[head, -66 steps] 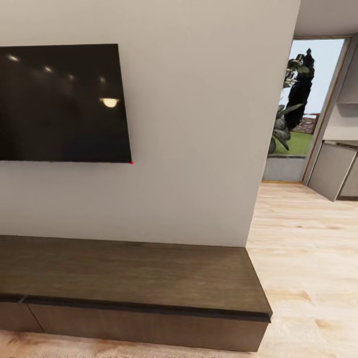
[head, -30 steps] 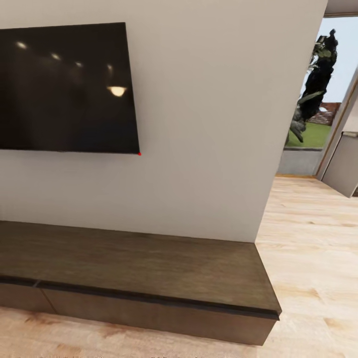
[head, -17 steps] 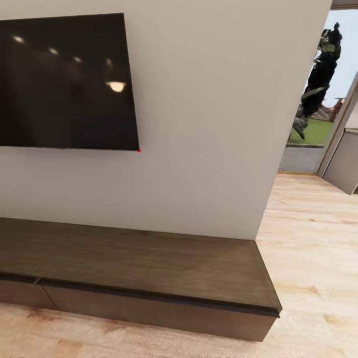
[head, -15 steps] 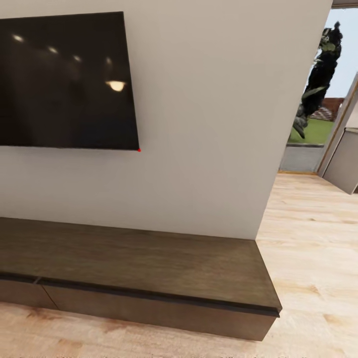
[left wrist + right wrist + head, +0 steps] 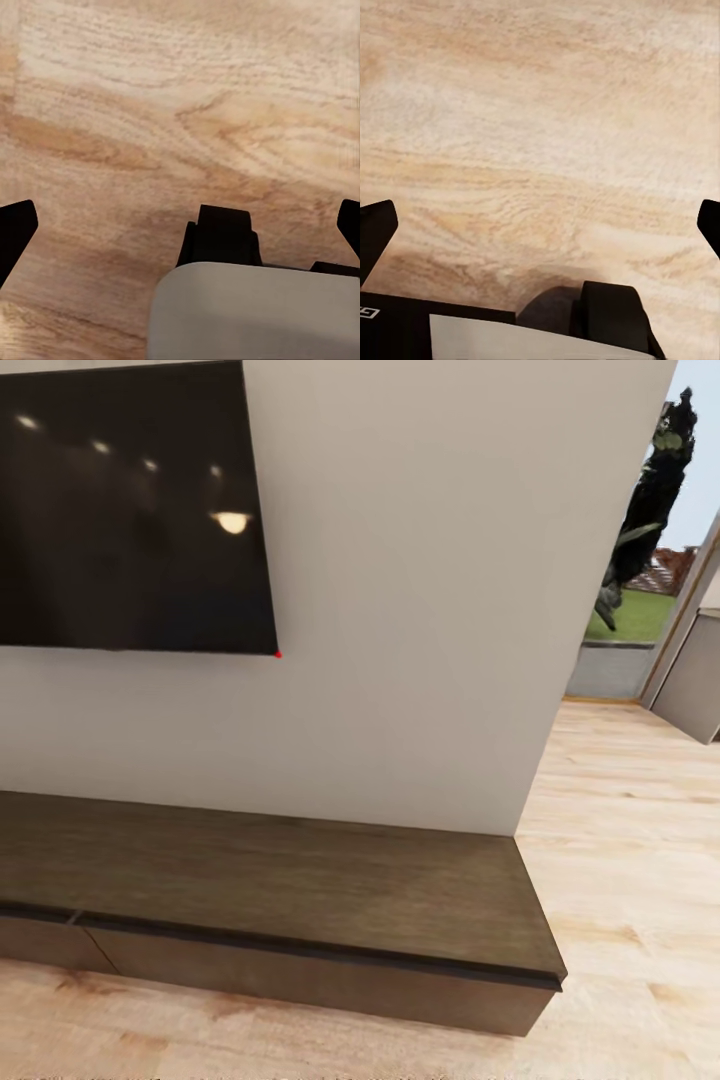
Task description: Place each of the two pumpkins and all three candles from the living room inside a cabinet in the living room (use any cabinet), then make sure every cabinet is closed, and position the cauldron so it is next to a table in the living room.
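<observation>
The cabinet (image 5: 280, 880), a long low dark-brown wood unit with a flat bare top and shut handle-less fronts, runs along the wall at the lower left of the head view. Pumpkins, candles and cauldron are out of view. My left gripper (image 5: 180, 225) points down at the wooden floor, its black fingertips (image 5: 15, 229) far apart at the picture's sides, open and holding nothing. My right gripper (image 5: 540, 225) also hangs over bare floor, fingertips (image 5: 376, 225) wide apart, open and holding nothing.
A large black TV (image 5: 130, 510) hangs on the pale wall (image 5: 420, 610) above the cabinet. To the right, light wood floor (image 5: 620, 860) leads past the wall's end to a doorway with plants (image 5: 650, 490) and a grey kitchen unit (image 5: 695, 680).
The whole head view has shifted: the TV and cabinet sit higher and further right than 2.2 s ago, and the wall looms closer. The camera moved; nothing in the room did.
</observation>
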